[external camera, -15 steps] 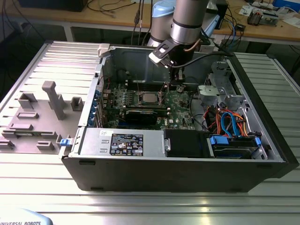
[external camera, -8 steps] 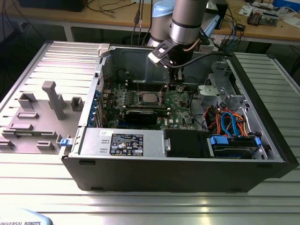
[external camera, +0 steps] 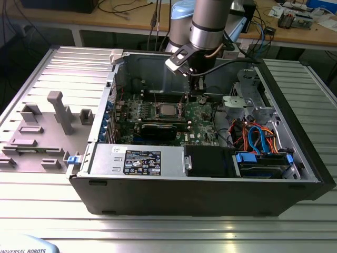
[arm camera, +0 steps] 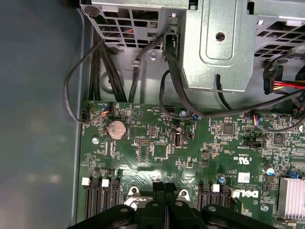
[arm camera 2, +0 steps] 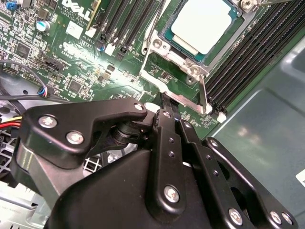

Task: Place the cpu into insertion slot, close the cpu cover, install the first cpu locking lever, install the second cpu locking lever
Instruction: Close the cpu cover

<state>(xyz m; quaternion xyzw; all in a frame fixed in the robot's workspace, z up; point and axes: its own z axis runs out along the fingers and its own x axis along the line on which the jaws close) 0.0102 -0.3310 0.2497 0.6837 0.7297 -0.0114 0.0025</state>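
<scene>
**Closing in on the raised cpu cover, chip already seated**

Holding the gripper (arm camera 2: 167,101) pinched narrow, its black jointed fingers (arm camera 2: 164,143) pressed together and gripping nothing. Poising the tips right at the free edge of the cpu cover (arm camera 2: 193,105), a thin bright steel frame with a window-like cut-out. Finding that frame tilting up off the motherboard (arm camera 2: 81,57) rather than lying flat. Not managing to tell whether touching it or stopping just short.

Looking past the cover to the cpu (arm camera 2: 202,24), a flat square with a matt silvery-grey top. Seeing it lying level in the insertion slot (arm camera 2: 224,47), flanked by long black ribbed memory slots (arm camera 2: 248,52), toward the motherboard's edge nearest the bare grey case wall.

Judging the main hazard to be a slip. Pushing smooth narrow tips against a thin, slick plate edge, and so risking skidding off into the small parts on the glossy green board. Risking as well the cover dropping skewed onto the chip. Possibly fouling the locking lever (arm camera 2: 203,93), a bare wire rod standing just beside the cover's corner.

Farther off, in the exterior view, working inside the open sheet-metal case (external camera: 152,68) on a ribbed aluminium table (external camera: 158,226). Noting soft red, blue and orange cables (external camera: 253,134) bunching toward the case's corner, well apart from the slot.
</scene>
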